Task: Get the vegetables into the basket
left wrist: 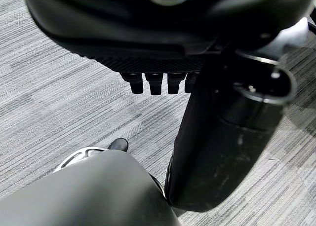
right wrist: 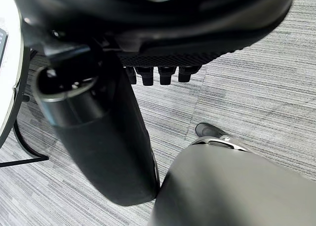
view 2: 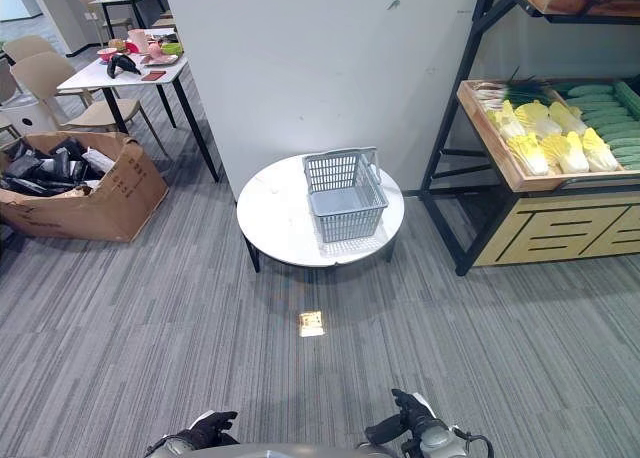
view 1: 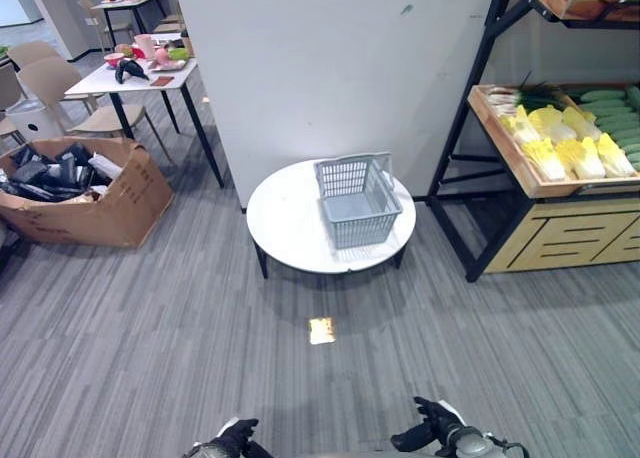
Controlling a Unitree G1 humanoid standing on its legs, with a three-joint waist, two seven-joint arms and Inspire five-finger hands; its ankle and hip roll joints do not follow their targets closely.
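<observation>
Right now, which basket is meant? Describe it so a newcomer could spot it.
Find the white wall pillar; before it stands a round white table. The basket sits on its right half: grey plastic lattice, empty, the only thing on the tabletop.

A grey plastic lattice basket (view 1: 358,198) is standing on a smooth, glossy white round surface (view 1: 285,228), while ribbed grey carpet (view 1: 150,328), a brown cardboard box (view 1: 110,203) and a wood-and-black-metal shelf (view 1: 555,213) are being shown matt.
</observation>
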